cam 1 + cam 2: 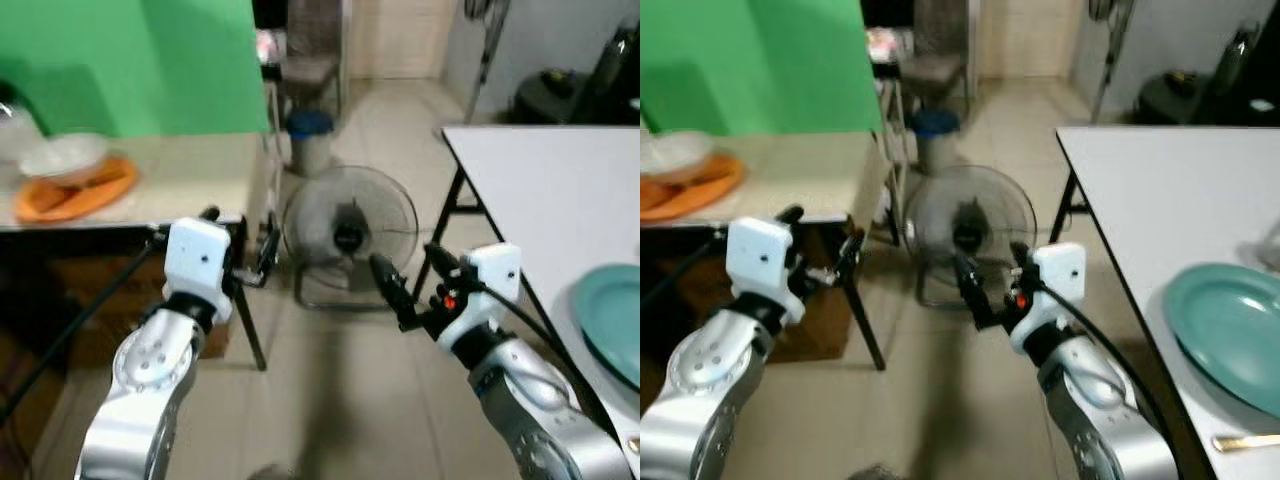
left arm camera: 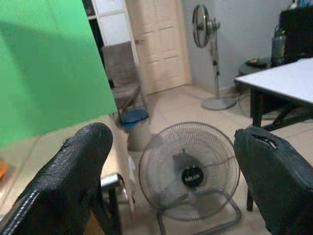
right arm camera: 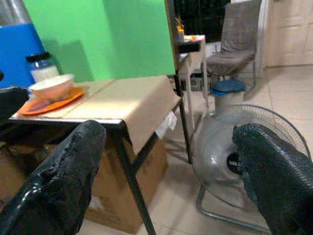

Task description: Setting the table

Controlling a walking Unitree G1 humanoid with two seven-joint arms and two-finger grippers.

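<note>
Left claw: my left gripper (image 2: pixel 171 166) is up in front of me, rough black fingers (image 2: pixel 73 171) spread wide, nothing between them.
Right claw: my right gripper (image 3: pixel 166 171) is raised too, fingers (image 3: pixel 274 171) wide apart and empty, pointing toward the tan table.
Between my arms: a round wire-cage fan (image 1: pixel 350 228) sits on the tiled floor (image 1: pixel 400 400).
Tan table: on my left, a smooth tan top (image 3: pixel 122 98) on dark metal legs, a cardboard box (image 3: pixel 117 196) under it.
Orange plate: flat and round, on the tan table near its front edge, with a pale bowl (image 1: pixel 62 155) on it; what's in the bowl I can't tell.
White table: on my right, smooth white top (image 1: pixel 1160 190).
Teal plate: round, glossy (image 1: pixel 1230 335), lying on the white table's near edge; a gold utensil tip (image 1: pixel 1245 441) lies just beside it.
</note>
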